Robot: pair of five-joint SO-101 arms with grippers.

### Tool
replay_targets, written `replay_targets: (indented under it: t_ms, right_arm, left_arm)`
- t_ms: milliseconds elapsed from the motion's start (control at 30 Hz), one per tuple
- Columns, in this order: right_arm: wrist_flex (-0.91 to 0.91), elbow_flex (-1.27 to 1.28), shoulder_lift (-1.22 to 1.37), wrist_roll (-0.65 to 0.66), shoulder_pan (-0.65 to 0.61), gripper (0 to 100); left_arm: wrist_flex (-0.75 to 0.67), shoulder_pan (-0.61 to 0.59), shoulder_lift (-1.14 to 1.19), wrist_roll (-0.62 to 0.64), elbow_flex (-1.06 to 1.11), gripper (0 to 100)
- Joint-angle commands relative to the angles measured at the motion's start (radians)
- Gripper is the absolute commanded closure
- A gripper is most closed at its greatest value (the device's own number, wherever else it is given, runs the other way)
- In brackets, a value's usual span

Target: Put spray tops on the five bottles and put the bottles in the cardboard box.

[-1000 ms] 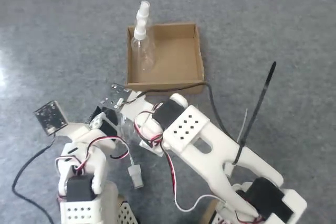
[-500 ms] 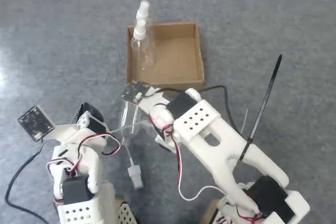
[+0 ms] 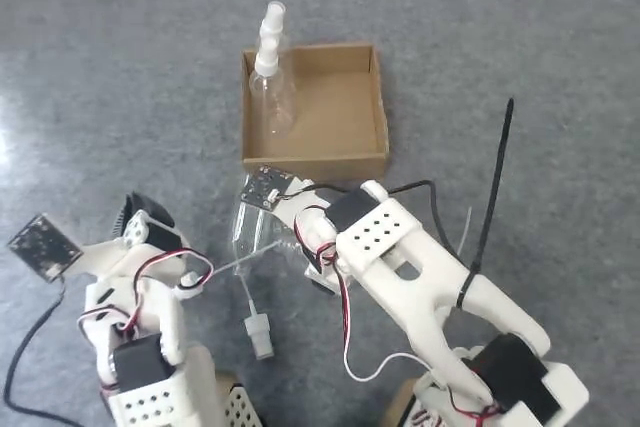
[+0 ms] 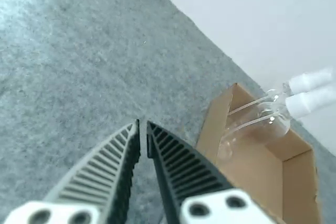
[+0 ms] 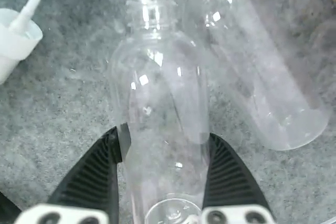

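A clear, topless bottle [image 5: 163, 93] lies on the grey mat, and my right gripper [image 5: 164, 137] is shut on its body. A second clear bottle [image 5: 252, 61] lies right beside it. A white spray top [image 3: 258, 333] with a thin tube rests on the mat near the held bottle's mouth [image 5: 149, 1]. From above, the held bottle [image 3: 250, 232] sits just in front of the cardboard box [image 3: 365, 107]. Two bottles with spray tops [image 3: 272, 87] lean in the box's left side. My left gripper [image 4: 143, 129] is shut on nothing, off to the left above bare mat.
The right arm's white body [image 3: 400, 267] covers the mat in front of the box. A black cable tie [image 3: 495, 177] sticks up at the right. The box's right half holds nothing. A pale wall runs along the far edge.
The left arm has swung back and to the left, away from the bottle. The right arm has shifted slightly right with the bottle between its fingers.
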Motion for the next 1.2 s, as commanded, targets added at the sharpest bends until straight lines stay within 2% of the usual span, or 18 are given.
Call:
replay_targets:
  t_ms: [0, 333, 533, 733, 967, 1167]
  right_arm:
    - [-0.05, 0.023, -0.045, 0.015, 0.013, 97.1]
    - [-0.111, 0.006, 0.102, 0.017, 0.013, 96.7]
    - [-0.09, -0.005, 0.119, 0.017, 0.01, 82.4]
    - [-0.065, -0.048, 0.125, 0.015, 0.005, 75.9]
    - [-0.067, -0.087, 0.13, 0.015, -0.012, 75.7]
    - [-0.076, -0.087, 0.131, 0.017, -0.079, 75.7]
  left_arm:
    - [-0.046, -0.006, -0.017, 0.006, -0.015, 98]
    - [-0.046, -0.006, -0.017, 0.006, -0.016, 98]
    - [-0.046, -0.006, -0.017, 0.006, -0.016, 98]
    - [-0.048, -0.006, -0.017, 0.006, -0.016, 98]
    - [-0.048, -0.006, -0.017, 0.006, -0.018, 98]
    - [-0.048, -0.006, -0.017, 0.006, -0.018, 98]
